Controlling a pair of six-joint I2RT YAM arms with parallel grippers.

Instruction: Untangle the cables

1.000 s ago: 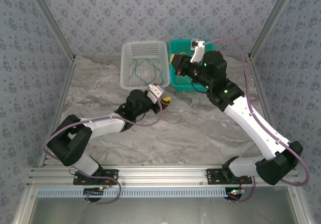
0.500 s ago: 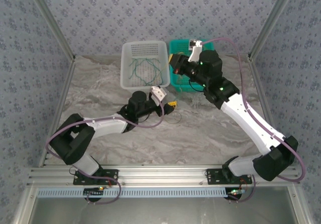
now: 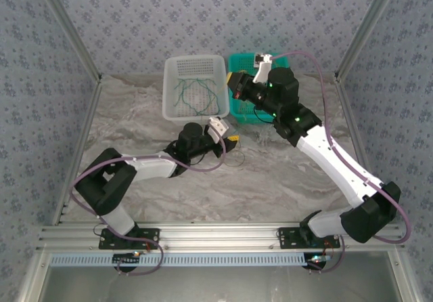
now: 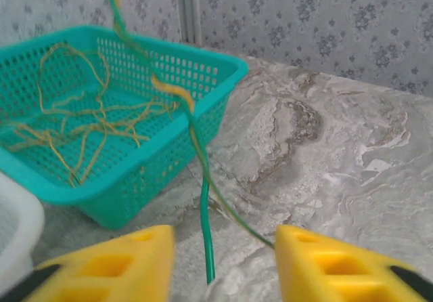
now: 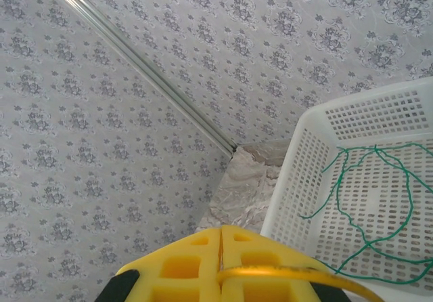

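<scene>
The table (image 3: 284,173) lies open along its left edge and in its far left corner, and a broad bare patch runs between the two arms toward the near edge. The far middle is blocked by the white basket (image 3: 195,85), with the teal basket (image 3: 254,92) just beside it. The left arm (image 3: 145,166) lies low from the near left corner to the front of the baskets. The right arm (image 3: 338,165) crosses from the near right corner and hangs over the teal basket. A hanging strand (image 4: 205,234), pinched in the right gripper (image 3: 233,82), drops to the table through the gap between the spread fingers of the left gripper (image 4: 223,265). A faint loop (image 3: 235,158) seems to lie just near of it.
</scene>
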